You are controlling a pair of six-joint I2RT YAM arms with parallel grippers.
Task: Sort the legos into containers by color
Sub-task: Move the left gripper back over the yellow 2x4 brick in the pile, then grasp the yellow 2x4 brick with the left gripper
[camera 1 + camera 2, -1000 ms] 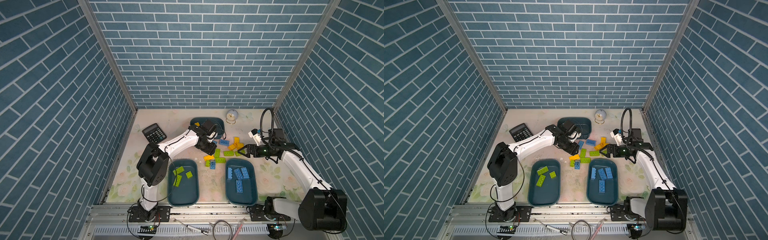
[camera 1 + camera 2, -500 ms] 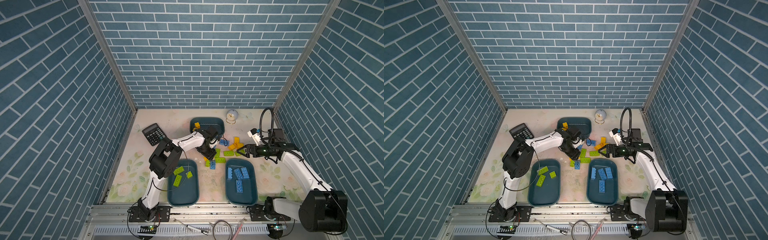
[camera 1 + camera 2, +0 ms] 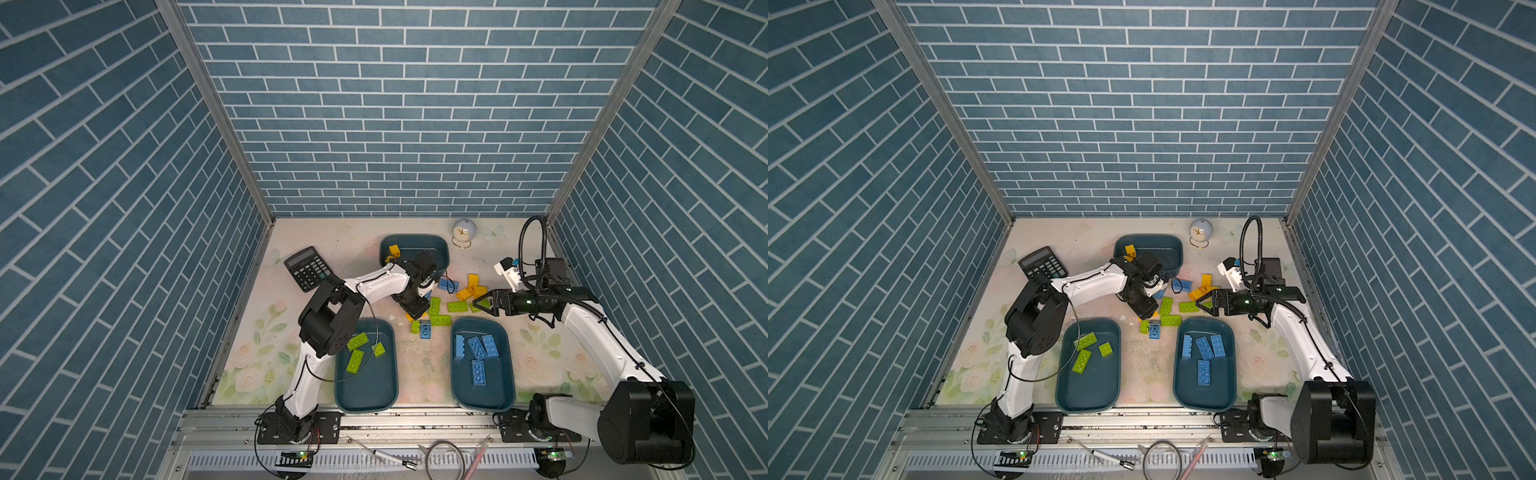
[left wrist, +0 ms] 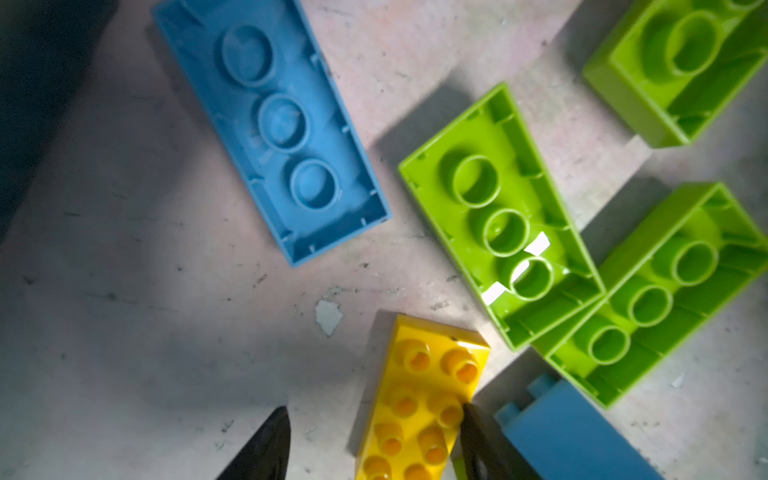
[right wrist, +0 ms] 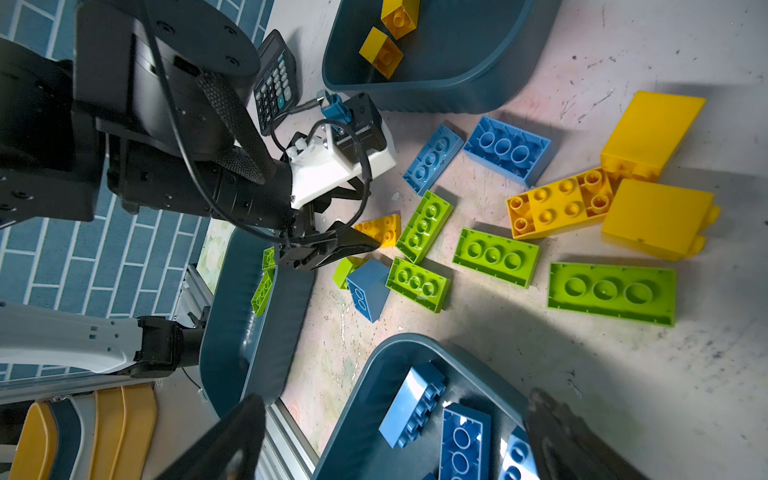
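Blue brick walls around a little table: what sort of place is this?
Likely a robot test booth, not a real room: brick-pattern wall panels, robot arms bolted to a metal rail, toy bricks laid out for sorting.

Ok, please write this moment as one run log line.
left claw: open, astride yellow brick | right claw: open, empty, beside loose legos | stage: pre-grasp

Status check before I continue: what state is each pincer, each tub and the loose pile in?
Left pincer, open, straddling a yellow brick on the table.
Right pincer, open, empty, at the edge of the loose bricks.
Far tub, two yellow bricks inside.
Tub by left arm, three green bricks inside.
Tub by right arm, four blue bricks inside.
Loose bricks, mixed colours, unsorted on the table.
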